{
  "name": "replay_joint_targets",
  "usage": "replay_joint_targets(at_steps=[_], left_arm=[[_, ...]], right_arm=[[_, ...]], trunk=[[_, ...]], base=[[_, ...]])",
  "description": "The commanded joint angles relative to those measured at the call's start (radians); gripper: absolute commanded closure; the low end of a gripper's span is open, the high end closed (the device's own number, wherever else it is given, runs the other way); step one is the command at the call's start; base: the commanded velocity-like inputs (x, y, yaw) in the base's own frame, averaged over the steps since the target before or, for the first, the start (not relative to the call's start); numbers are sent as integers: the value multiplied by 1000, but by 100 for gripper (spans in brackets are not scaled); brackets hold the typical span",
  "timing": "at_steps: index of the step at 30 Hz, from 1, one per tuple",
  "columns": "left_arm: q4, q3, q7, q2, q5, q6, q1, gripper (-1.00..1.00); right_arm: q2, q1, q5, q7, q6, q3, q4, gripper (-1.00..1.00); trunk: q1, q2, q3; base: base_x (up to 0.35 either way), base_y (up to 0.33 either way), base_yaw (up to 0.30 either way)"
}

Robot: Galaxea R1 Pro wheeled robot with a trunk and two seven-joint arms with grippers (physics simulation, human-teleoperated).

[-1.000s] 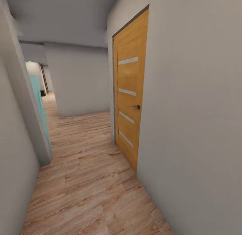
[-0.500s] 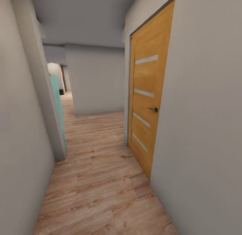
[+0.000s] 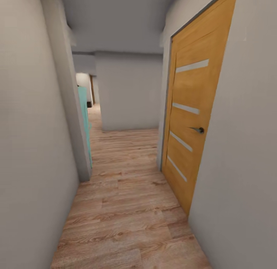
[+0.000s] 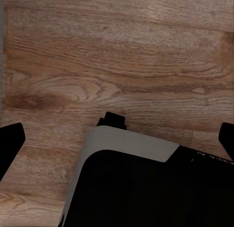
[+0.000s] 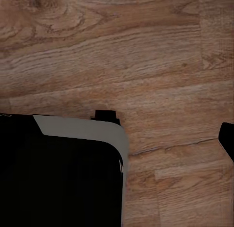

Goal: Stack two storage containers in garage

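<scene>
The robot is in transit along a hallway with a wood plank floor (image 3: 127,207) beside an orange door (image 3: 192,118), no containers in sight; both grippers' fingers are spread wide, empty; next: drive on ahead.

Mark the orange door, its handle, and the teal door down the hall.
orange door (image 3: 192,91), head view, upper panel between two pale strips.
door handle (image 3: 199,129), head view, dark lever near the latch edge.
teal door (image 3: 84,111), head view, visible edge strip past the left wall corner.
</scene>
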Motion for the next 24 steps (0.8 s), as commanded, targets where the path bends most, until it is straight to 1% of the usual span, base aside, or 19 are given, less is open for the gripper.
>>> replay_joint_targets(at_steps=[1,21,24], left_arm=[[1,-1,2,0,4,-3,-1,-100],[1,-1,2,-2,4,-2,-1,-100],[2,-1,2,-2,4,0,-1,-100]], right_arm=[[0,-1,-9,-1,-6,9,3,-100],[0,-1,-15,-1,-6,8,3,-100],[-1,-1,-15,-1,-6,7,3,-100]], trunk=[[1,-1,-1],[1,-1,-1],[1,-1,-1]], base=[[188,0,276],[200,0,276],[305,0,113]])
